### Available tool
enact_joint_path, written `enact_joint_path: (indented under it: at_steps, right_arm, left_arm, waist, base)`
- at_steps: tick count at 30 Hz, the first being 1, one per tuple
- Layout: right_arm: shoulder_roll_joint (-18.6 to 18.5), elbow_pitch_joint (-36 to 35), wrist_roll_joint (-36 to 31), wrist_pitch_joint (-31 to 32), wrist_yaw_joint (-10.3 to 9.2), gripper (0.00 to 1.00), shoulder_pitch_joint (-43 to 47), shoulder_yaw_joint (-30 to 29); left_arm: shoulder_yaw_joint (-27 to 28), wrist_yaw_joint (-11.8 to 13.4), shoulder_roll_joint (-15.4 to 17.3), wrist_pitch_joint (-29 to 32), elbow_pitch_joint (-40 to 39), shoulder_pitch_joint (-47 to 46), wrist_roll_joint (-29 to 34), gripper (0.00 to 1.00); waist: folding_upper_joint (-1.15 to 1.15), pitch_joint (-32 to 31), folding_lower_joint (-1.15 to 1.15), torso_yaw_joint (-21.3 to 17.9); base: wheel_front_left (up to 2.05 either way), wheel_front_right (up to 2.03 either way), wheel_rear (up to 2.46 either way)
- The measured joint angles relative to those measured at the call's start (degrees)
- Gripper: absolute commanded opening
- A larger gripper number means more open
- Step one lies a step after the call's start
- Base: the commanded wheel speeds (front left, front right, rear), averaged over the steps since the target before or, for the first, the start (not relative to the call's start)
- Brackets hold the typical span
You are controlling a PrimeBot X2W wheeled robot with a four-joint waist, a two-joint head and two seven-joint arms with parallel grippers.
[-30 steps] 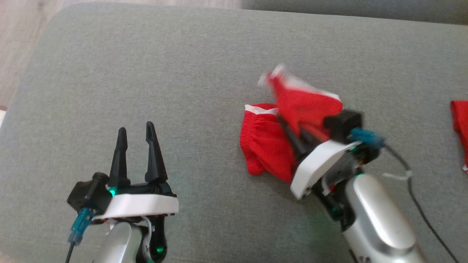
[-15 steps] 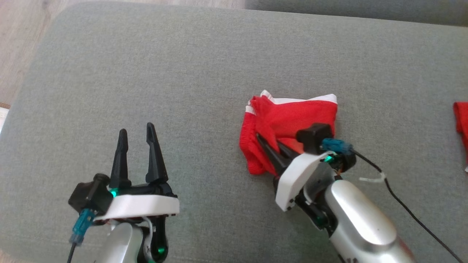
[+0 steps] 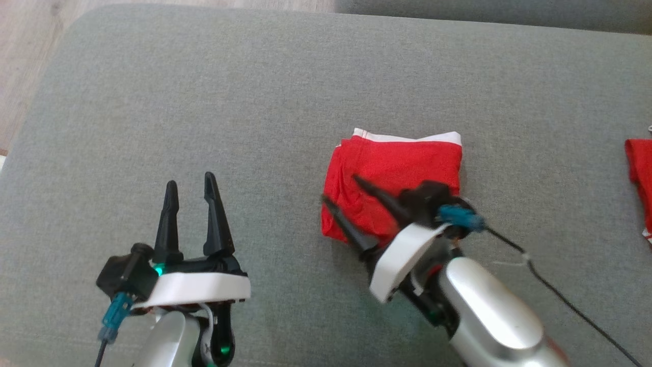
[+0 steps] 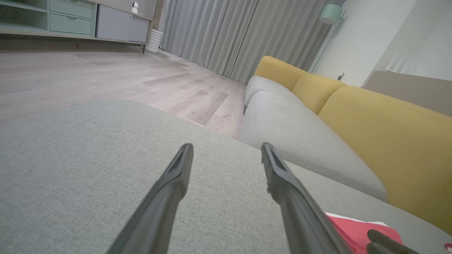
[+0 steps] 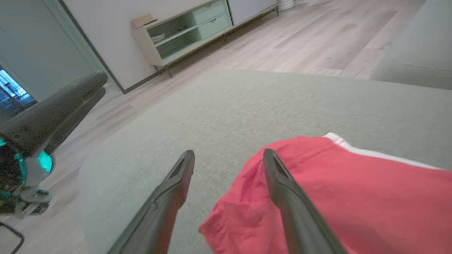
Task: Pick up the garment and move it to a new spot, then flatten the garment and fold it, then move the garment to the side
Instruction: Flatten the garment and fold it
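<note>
The red garment (image 3: 397, 171) with a white band along its far edge lies folded into a rough square on the grey cushion (image 3: 285, 92). My right gripper (image 3: 341, 189) is open above its near left corner, one finger over the cloth and one over the cushion, holding nothing. The right wrist view shows the garment (image 5: 353, 197) under and right of the spread fingers (image 5: 279, 176). My left gripper (image 3: 188, 184) stands open at the lower left, well apart from the garment, and a corner of the garment (image 4: 356, 231) shows in the left wrist view.
Another red cloth (image 3: 639, 178) lies at the cushion's right edge. A black cable (image 3: 560, 295) trails from my right wrist. Wooden floor (image 3: 25, 61) lies beyond the cushion's left edge. A yellow-backed sofa (image 4: 370, 120) stands beyond the cushion.
The right gripper laid the lifted flap down over the garment, let go, opened, and drew back toward the lower left. The garment now lies flat and squared. The left arm stayed still.
</note>
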Motion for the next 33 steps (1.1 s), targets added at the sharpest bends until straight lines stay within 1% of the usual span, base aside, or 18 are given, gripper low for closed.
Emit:
enact_joint_path:
  at_steps: [5, 8, 13, 15, 18, 20, 21, 22, 23, 24, 27, 33]
  right_arm:
    - [-0.10, -2.13, -3.61, -3.04, 0.00, 1.00, 1.74, -6.14]
    - [-0.10, -3.53, -6.70, -3.61, 0.00, 1.00, 3.57, -10.38]
    - [-0.09, -5.83, -9.46, -4.65, 0.00, 1.00, 5.66, -16.62]
    - [-0.09, -5.95, -10.58, -4.71, 0.00, 1.00, 6.11, -18.12]
    - [-0.09, -5.08, -11.70, -4.70, 0.00, 1.00, 6.09, -17.89]
    - [-0.09, -3.08, -11.90, -4.67, 0.00, 0.47, 6.05, -16.25]
    - [-0.09, -1.60, -12.11, -4.55, 0.00, 0.27, 5.99, -15.21]
    - [-0.09, -0.05, -12.62, -4.41, 0.00, 0.12, 5.89, -13.99]
    - [-0.08, 1.51, -13.18, -4.41, 0.00, 0.03, 5.78, -12.69]
    - [-0.08, 3.07, -13.24, -4.41, 0.00, 0.00, 5.62, -11.36]
    - [-0.10, 7.16, -13.60, -4.53, 0.00, 0.00, 4.28, -7.05]
    - [-0.09, 10.11, -8.88, -5.23, 0.00, 0.00, 1.90, 1.25]
  left_arm:
    - [-0.30, -0.01, -0.03, 0.00, 0.00, 0.00, 0.00, 1.00]
    - [-0.67, -0.15, -0.10, 0.00, 0.02, 0.00, 0.01, 1.00]
    - [-2.20, -0.20, -0.23, 0.00, 0.49, 0.00, 0.18, 1.00]
    - [-2.44, -0.23, -0.34, 0.00, 0.70, 0.00, 0.18, 1.00]
    - [-2.54, -0.24, -0.34, 0.00, 1.02, -0.01, 0.18, 1.00]
    - [-2.66, -0.46, -0.34, 0.00, 1.25, -0.01, 0.18, 1.00]
    - [-2.72, -0.66, -0.34, 0.00, 1.30, -0.02, 0.18, 1.00]
    - [-2.75, -0.67, -0.34, 0.00, 1.35, -0.03, 0.18, 1.00]
    - [-2.76, -0.67, -0.34, 0.00, 1.41, -0.03, 0.18, 1.00]
    - [-2.78, -0.67, -0.34, 0.00, 1.47, -0.03, 0.18, 1.00]
    - [-2.77, -0.67, -0.33, 0.00, 1.49, -0.03, 0.18, 1.00]
    - [-2.64, -0.64, -0.27, 0.00, 1.52, 0.01, 0.16, 1.00]
  waist:
    - [0.00, 0.05, 0.00, -0.43]
    - [0.00, 0.13, 0.00, -0.73]
    - [0.00, 0.14, 0.00, -1.12]
    - [0.00, 0.14, 0.00, -1.07]
    - [0.00, 0.19, 0.00, -0.82]
    - [0.00, 0.20, 0.00, -0.52]
    - [0.00, 0.17, 0.00, -0.30]
    - [0.00, 0.14, 0.00, -0.06]
    - [0.00, 0.10, 0.00, 0.22]
    - [0.00, 0.05, 0.00, 0.52]
    - [0.00, -0.11, 0.00, 1.48]
    - [0.00, -0.70, 0.00, 2.82]
  base:
    - [0.00, 0.00, 0.00]
    - [0.00, 0.00, 0.00]
    - [0.00, 0.00, 0.00]
    - [0.00, 0.00, 0.00]
    - [0.00, 0.00, 0.00]
    - [0.00, 0.00, 0.00]
    - [0.00, 0.00, 0.00]
    - [0.00, 0.00, 0.00]
    - [0.00, 0.00, 0.00]
    - [0.00, 0.00, 0.00]
    - [0.00, 0.00, 0.00]
    - [0.00, 0.00, 0.00]
